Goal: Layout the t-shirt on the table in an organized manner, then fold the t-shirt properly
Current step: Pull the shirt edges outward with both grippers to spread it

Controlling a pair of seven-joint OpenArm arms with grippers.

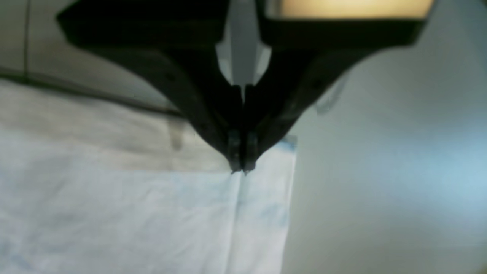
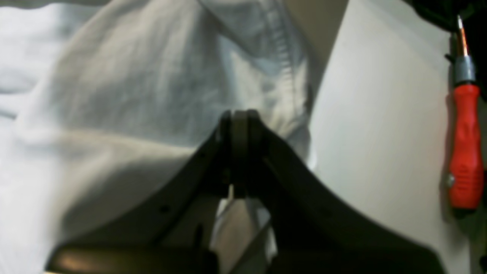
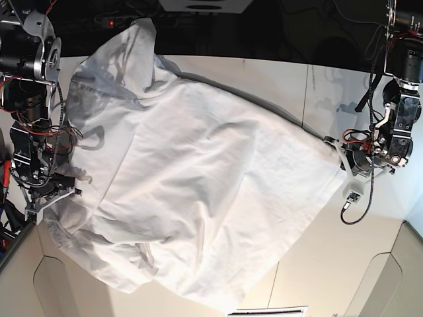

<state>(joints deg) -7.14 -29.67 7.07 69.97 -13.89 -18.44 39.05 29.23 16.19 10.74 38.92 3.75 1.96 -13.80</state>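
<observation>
Taking the t-shirt [image 3: 192, 191] as the landmark and reading the base view from its left edge: the right gripper [image 3: 41, 201] sits at the shirt's left border, its jaws pressed together on a bunched fold of cloth, and its own wrist view shows the fabric [image 2: 159, 87] rising from between the closed tips [image 2: 239, 118]. The shirt itself is spread in a wide slanted sheet over the table [image 3: 310, 277], one part lifted up toward the dark far edge, a loose lobe hanging toward the near side. At the shirt's right corner the left gripper [image 3: 338, 146] is clamped shut on the hem, and the left wrist view shows the tips [image 1: 239, 167] pinching the top edge of the cloth [image 1: 152, 213], with a crease running down from the pinch. The likely trouble, as I judge it, is a slip: both holds take only a thin edge, so a pull that stretches the shirt could draw the hem out of either pinch and let that side collapse. The bunched grip on the left may also carry more than one layer, which would leave a hidden fold when laid flat. Off the shirt's edge in the right wrist view lies a red-handled screwdriver [image 2: 464, 144], which dragged cloth could snag. No brand, label or writing can be read anywhere; the shirt appears plain.
</observation>
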